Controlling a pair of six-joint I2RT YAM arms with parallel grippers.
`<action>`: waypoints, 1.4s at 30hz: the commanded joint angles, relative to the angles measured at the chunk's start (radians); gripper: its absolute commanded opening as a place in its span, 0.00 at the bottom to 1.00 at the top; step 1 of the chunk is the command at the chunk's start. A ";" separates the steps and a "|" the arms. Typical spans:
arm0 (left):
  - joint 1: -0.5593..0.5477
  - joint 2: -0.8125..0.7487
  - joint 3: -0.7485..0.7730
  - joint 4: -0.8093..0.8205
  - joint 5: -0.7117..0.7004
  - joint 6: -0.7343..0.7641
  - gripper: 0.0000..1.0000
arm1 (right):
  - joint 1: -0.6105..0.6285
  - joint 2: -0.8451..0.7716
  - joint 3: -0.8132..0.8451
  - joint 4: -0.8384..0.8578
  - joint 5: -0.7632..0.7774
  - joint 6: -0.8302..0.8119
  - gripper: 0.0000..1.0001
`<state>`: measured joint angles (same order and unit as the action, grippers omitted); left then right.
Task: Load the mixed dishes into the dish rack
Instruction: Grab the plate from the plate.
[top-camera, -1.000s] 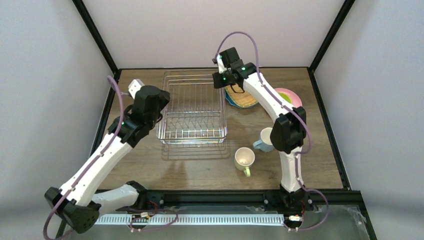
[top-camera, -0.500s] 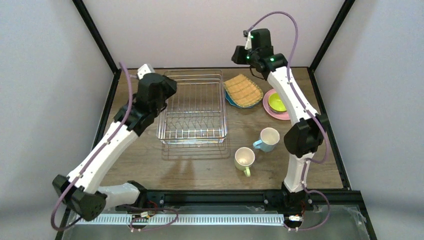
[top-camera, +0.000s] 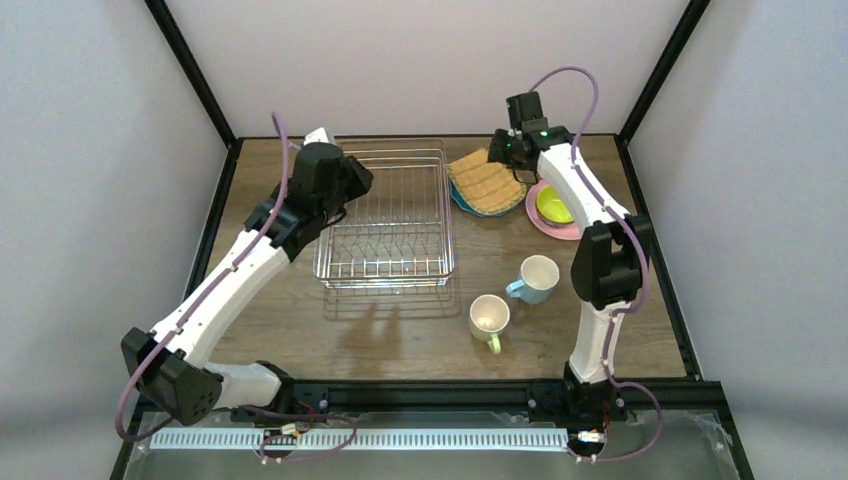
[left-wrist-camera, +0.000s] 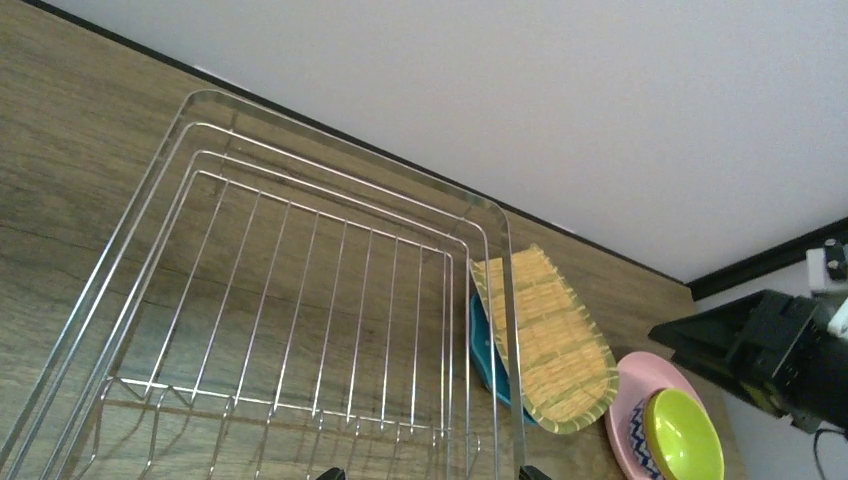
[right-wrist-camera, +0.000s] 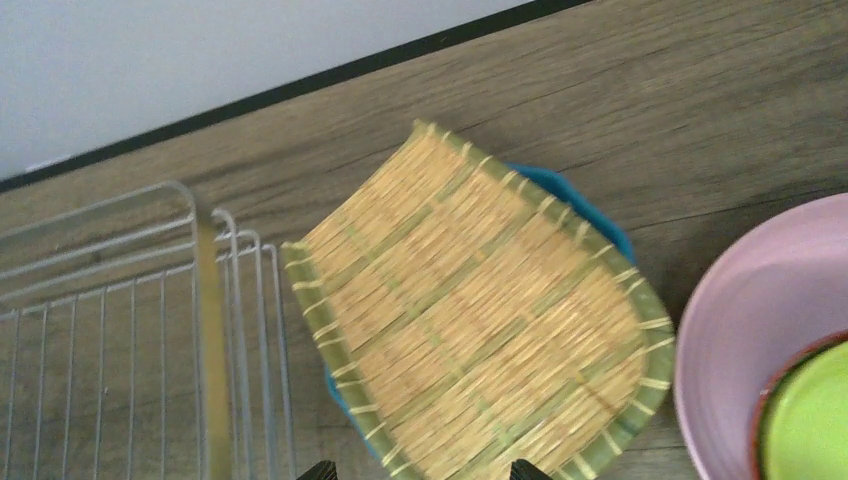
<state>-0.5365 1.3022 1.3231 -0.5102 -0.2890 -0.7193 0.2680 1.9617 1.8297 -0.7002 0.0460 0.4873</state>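
Both wide open, nothing held. My left gripper (top-camera: 358, 182) hangs over the left rim of the silver wire-grid dish rack (top-camera: 385, 215), and my right gripper (top-camera: 497, 155) is above the tan woven-look plate (top-camera: 487, 183), just beside the rack's right rim. The teal plate (right-wrist-camera: 590, 215) underneath is mostly hidden. The lime-inside bowl (left-wrist-camera: 685, 435) sits on the pink round plate (left-wrist-camera: 628, 395). The light-blue mug (top-camera: 537, 277) and pale yellow-green mug (top-camera: 489, 316) have open wooden table (top-camera: 400, 330) around them. My fingertips are cropped in the wrist views.
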 joint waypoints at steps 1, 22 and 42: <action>0.004 0.028 0.027 0.000 0.055 0.047 1.00 | -0.068 0.015 0.018 0.025 0.008 0.022 0.99; 0.006 0.220 0.155 -0.007 0.109 0.093 1.00 | -0.161 0.312 0.184 0.000 -0.080 -0.179 0.99; 0.007 0.351 0.228 0.004 0.145 0.066 1.00 | -0.229 0.470 0.295 -0.024 -0.234 -0.211 0.99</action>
<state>-0.5343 1.6352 1.5181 -0.5102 -0.1555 -0.6502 0.0452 2.3962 2.0960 -0.7124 -0.1314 0.2874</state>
